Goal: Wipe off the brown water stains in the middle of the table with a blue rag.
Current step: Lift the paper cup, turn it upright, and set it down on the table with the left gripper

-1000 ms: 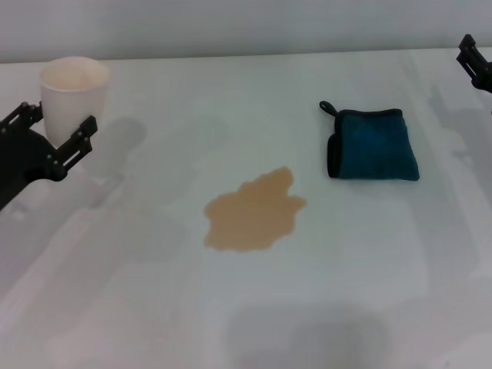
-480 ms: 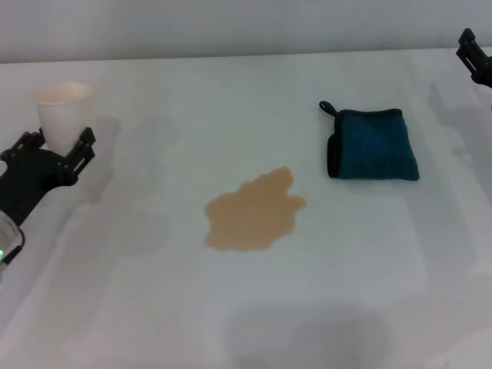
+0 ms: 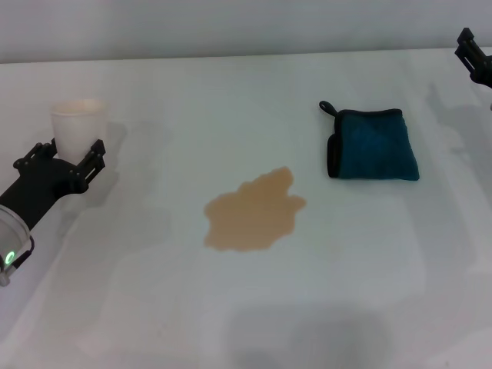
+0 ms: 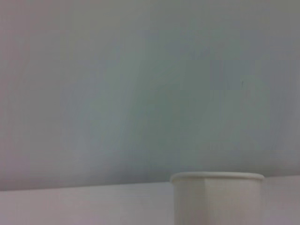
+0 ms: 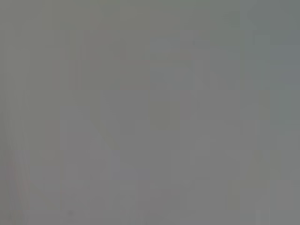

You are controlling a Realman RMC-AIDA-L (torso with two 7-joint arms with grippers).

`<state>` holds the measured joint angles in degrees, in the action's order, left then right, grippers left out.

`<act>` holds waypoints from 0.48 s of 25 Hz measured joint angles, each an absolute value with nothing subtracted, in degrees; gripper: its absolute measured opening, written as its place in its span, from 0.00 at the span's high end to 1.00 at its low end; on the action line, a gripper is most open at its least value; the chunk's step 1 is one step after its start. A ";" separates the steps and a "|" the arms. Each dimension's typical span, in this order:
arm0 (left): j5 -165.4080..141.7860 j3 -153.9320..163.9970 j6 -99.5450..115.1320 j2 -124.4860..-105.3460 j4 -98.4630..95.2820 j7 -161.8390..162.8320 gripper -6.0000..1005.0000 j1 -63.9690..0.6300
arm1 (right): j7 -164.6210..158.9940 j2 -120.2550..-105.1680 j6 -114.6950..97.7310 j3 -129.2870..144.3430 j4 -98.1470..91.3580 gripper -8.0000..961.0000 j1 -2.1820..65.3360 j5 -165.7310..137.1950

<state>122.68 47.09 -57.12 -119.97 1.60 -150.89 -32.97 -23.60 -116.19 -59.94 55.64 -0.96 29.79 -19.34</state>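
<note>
1. The tan-brown puddle of water stains point(image 3: 254, 211) is sitting untouched in the middle of the smooth white table point(image 3: 369, 292) — no wiping is showing yet.
2. The folded dark teal terry rag with black edging point(image 3: 373, 144) is lying flat, well apart from the puddle, toward the robot's right and farther back; nothing is gripping it.
3. The left gripper point(image 3: 68, 156) is sitting low at the table's left, its fingers closed around an upright white paper cup point(image 3: 78, 124).
4. The right gripper point(image 3: 475, 58) is hanging at the far right edge — its fingers are open.
5. Judging from this, everything is remaining: grasping the rag, carrying it over, wiping.
</note>
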 joint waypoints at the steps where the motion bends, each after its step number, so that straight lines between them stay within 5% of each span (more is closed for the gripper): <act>1: 122.68 47.10 -56.69 -119.98 1.60 -150.89 0.33 -32.98 | -23.61 -116.19 -59.94 55.64 -0.96 0.11 29.80 -19.34; 12: 122.29 47.23 -54.80 -120.15 3.02 -150.91 0.33 -33.29 | -23.64 -116.19 -59.95 55.63 -0.57 0.11 29.79 -19.34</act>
